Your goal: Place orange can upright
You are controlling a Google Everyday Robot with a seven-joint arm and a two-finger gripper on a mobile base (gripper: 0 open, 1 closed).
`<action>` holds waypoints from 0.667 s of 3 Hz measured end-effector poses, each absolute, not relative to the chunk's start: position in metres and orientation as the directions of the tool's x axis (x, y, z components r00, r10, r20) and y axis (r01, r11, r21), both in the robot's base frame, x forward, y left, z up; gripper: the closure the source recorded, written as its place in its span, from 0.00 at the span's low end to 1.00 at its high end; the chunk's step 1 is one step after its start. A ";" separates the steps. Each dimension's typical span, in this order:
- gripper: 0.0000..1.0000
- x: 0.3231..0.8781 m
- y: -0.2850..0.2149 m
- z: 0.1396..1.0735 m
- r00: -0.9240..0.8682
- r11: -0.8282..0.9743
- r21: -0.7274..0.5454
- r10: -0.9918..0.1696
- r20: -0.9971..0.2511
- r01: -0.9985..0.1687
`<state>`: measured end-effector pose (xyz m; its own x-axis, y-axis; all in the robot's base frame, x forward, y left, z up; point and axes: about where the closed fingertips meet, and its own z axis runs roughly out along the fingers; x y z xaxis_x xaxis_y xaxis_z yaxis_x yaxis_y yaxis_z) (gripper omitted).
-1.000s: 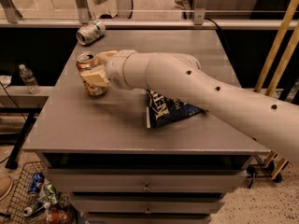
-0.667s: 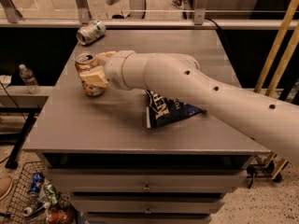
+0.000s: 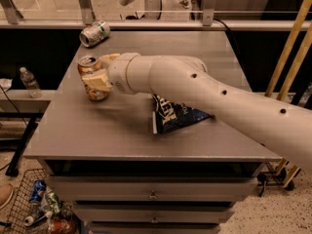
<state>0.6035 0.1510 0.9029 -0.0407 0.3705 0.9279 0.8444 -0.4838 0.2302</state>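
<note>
Camera view: my hand (image 3: 96,80) is opening around the middle of the orange can (image 3: 89,64), left of the chip bag (image 3: 173,115) on the tabletop (image 3: 97,130). Its long axis is near vertical, silver top up. I judge it light, thin-walled and crushable, so a gentle mid-body grip suits it.

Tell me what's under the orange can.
Only bare table shows below the orange can. The tool is opening around its middle, above the table; the can itself hides whether its base touches.
</note>
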 end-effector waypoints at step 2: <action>0.00 0.602 0.154 0.904 -0.043 -0.479 0.231 0.370 0.928 0.847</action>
